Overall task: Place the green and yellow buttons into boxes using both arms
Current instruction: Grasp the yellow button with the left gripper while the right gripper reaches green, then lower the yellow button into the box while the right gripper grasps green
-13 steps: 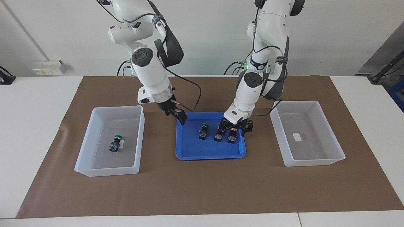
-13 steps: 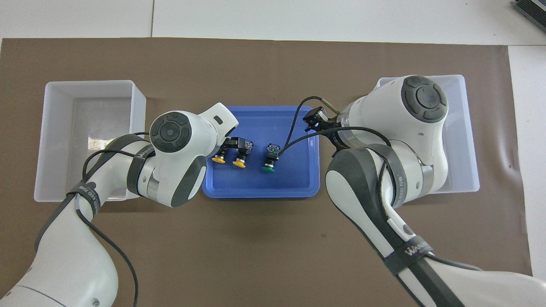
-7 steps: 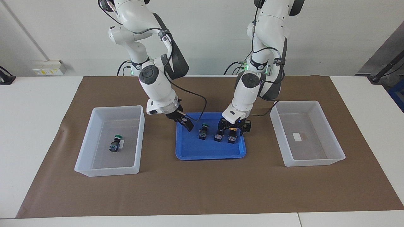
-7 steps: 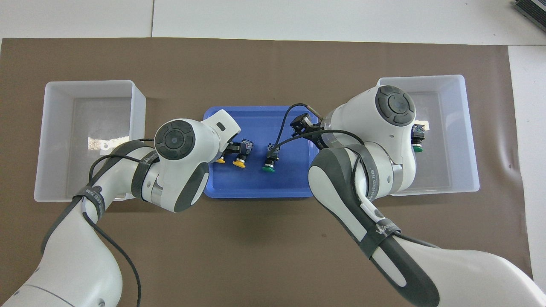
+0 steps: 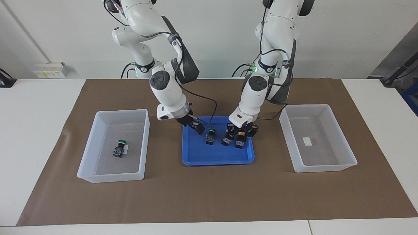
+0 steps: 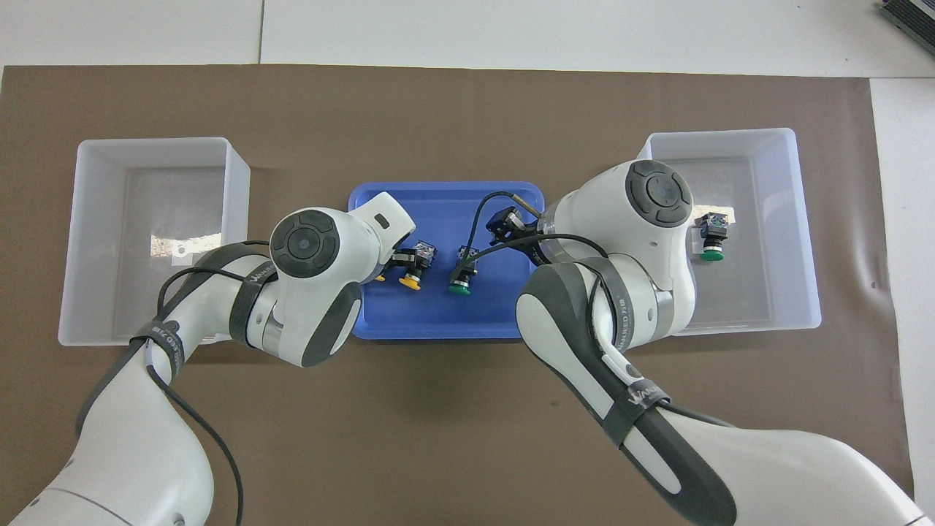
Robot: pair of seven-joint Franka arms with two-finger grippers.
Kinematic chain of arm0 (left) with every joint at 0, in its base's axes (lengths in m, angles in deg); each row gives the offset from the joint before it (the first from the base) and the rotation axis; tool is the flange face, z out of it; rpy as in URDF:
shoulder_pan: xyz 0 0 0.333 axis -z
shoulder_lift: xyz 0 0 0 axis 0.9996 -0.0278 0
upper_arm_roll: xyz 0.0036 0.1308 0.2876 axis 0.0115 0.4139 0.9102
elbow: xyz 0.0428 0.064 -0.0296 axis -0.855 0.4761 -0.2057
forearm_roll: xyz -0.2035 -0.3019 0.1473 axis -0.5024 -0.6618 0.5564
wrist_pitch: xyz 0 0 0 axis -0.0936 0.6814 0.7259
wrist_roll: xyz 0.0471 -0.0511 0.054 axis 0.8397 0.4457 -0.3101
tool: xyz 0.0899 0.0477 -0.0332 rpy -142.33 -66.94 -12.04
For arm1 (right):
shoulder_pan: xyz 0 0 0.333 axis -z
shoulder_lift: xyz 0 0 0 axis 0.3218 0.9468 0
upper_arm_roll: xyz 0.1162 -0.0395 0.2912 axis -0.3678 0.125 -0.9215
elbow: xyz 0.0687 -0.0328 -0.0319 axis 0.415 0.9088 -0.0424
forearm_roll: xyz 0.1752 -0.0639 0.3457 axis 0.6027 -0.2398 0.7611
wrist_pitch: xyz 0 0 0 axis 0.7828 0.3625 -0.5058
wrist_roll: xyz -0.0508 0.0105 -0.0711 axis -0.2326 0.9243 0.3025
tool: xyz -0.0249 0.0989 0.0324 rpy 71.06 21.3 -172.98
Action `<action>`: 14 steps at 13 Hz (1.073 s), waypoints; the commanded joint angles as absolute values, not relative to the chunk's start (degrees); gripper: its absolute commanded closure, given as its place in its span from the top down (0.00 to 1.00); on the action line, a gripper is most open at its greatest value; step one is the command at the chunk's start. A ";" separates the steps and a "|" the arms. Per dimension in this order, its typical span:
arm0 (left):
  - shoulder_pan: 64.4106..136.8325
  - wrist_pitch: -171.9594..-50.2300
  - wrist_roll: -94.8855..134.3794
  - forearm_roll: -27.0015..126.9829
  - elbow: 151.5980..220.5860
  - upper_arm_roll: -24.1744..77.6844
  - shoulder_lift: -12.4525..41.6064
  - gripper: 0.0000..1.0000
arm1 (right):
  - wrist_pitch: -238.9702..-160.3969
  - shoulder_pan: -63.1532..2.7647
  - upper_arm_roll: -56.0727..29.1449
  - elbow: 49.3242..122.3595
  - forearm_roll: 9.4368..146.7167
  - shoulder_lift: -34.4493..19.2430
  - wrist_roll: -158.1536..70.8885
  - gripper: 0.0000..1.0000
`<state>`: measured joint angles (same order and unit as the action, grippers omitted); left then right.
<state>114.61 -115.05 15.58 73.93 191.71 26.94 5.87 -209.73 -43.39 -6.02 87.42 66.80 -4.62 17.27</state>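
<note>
Two yellow buttons [image 5: 226, 141] [image 5: 240, 143] and a green button [image 5: 210, 135] lie in the blue tray [image 5: 215, 160]. My left gripper [image 5: 241, 133] is down in the tray, its fingers drawn in on the yellow button nearer the left arm's end. The overhead view hides most of that button under the wrist, and the other yellow button [image 6: 413, 272] shows beside it. My right gripper [image 5: 197, 128] is open and low over the tray, just beside the green button [image 6: 460, 276] and holding nothing. Another green button [image 5: 119, 148] lies in the box [image 5: 98, 178] at the right arm's end.
The second box [image 5: 326, 167], at the left arm's end, holds only a small white label [image 5: 307, 141]. Brown paper covers the table under the boxes and the tray. Both wrists and their cables crowd the space over the tray.
The right gripper has swung from the tray's edge in toward the green button and dropped lower. The left gripper's fingers have closed in around the yellow button.
</note>
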 commanded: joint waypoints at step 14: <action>102.66 -102.98 13.65 74.95 192.73 28.64 19.62 0.00 | -225.96 -50.94 -6.09 89.49 68.14 1.49 4.89 1.00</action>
